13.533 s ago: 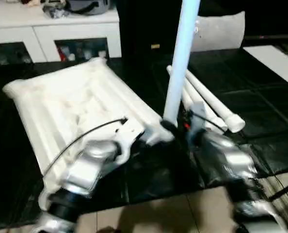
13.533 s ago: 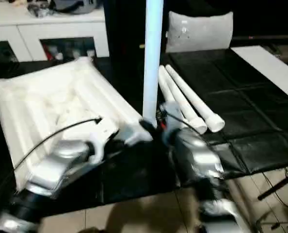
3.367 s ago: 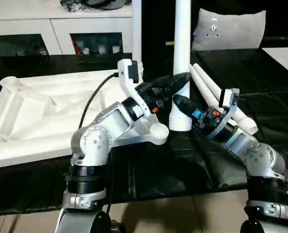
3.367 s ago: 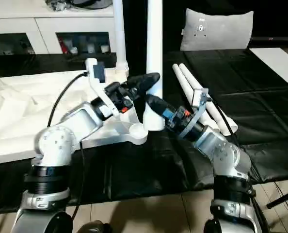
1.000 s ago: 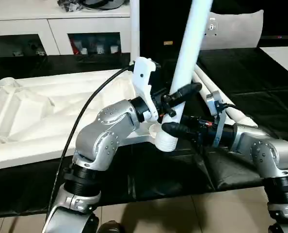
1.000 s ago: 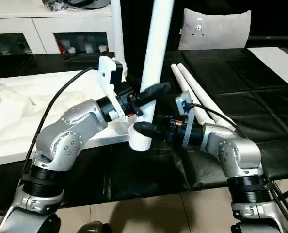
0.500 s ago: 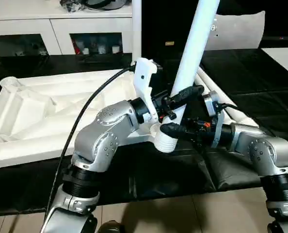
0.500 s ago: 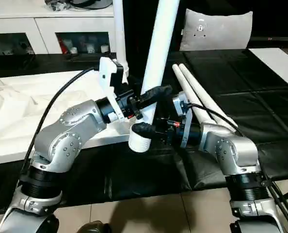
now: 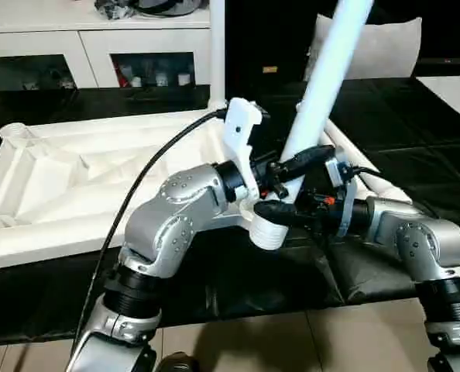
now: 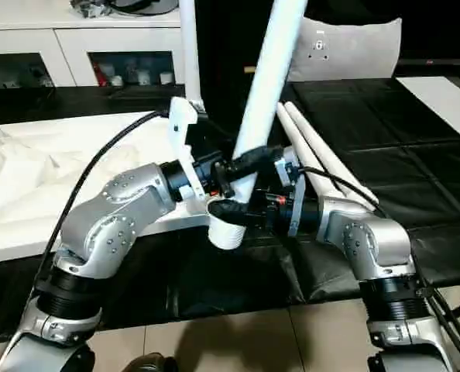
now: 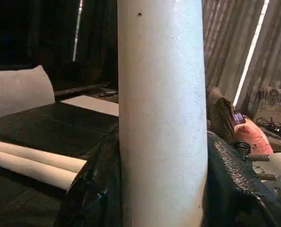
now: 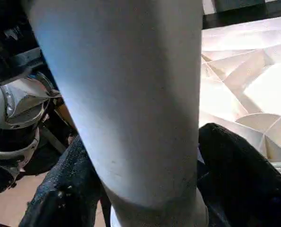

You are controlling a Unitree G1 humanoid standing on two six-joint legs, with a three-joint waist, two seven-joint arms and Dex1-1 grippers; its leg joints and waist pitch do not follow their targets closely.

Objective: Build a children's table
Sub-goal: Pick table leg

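- I see the long white plastic table leg [image 9: 320, 93] leaning over, its fat ridged end low down by a round corner socket of the big white square plastic tabletop [image 9: 75, 174].
- The tabletop lies upside down on the black mat [image 9: 416, 147], ribs facing up.
- My left gripper [image 9: 296, 167] squeezes the leg from both sides, about half open.
- My right gripper [image 10: 242, 211] has black fingers on both sides of the leg, lower down. I cannot tell if it grips tight.
- One leg [image 9: 217, 50] stands up in the far corner.
- Two more white legs [image 10: 323, 163] lie side by side on the mat.
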